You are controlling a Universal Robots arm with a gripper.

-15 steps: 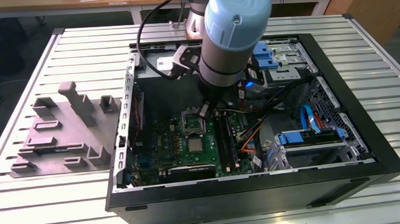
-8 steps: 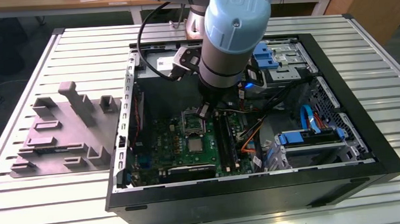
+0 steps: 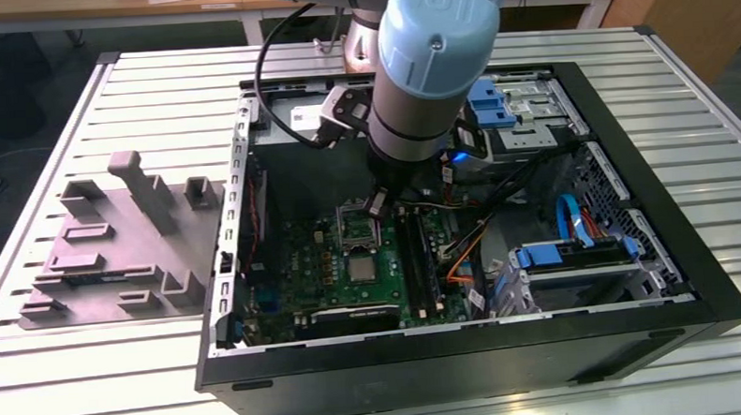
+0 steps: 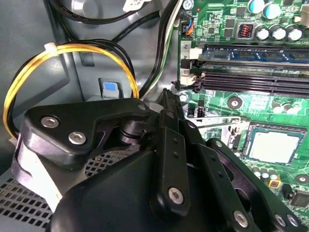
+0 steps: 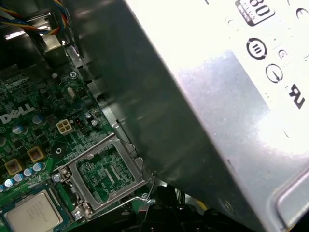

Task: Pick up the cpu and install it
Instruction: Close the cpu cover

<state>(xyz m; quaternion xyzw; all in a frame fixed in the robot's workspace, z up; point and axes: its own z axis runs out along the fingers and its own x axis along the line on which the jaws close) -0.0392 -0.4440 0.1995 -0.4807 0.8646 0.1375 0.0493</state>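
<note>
The cpu (image 3: 365, 268) lies flat in its socket on the green motherboard (image 3: 310, 266) inside the open computer case. Its pale silver top also shows in both wrist views (image 4: 272, 146) (image 5: 33, 215). The socket's metal hold-down frame (image 3: 356, 226) (image 5: 104, 173) stands hinged open just behind the chip. My gripper (image 3: 377, 205) (image 4: 166, 96) (image 5: 161, 211) hangs inside the case, over the far edge of that open frame. Its black fingers look shut together with nothing between them. It does not touch the chip.
A large grey metal box (image 5: 231, 96) with a white label stands close beside the gripper. Black memory slots (image 4: 251, 72), yellow and black cables (image 4: 63, 53) and blue drive brackets (image 3: 573, 253) crowd the case. A grey plastic block (image 3: 122, 246) with posts sits at the exterior view's left.
</note>
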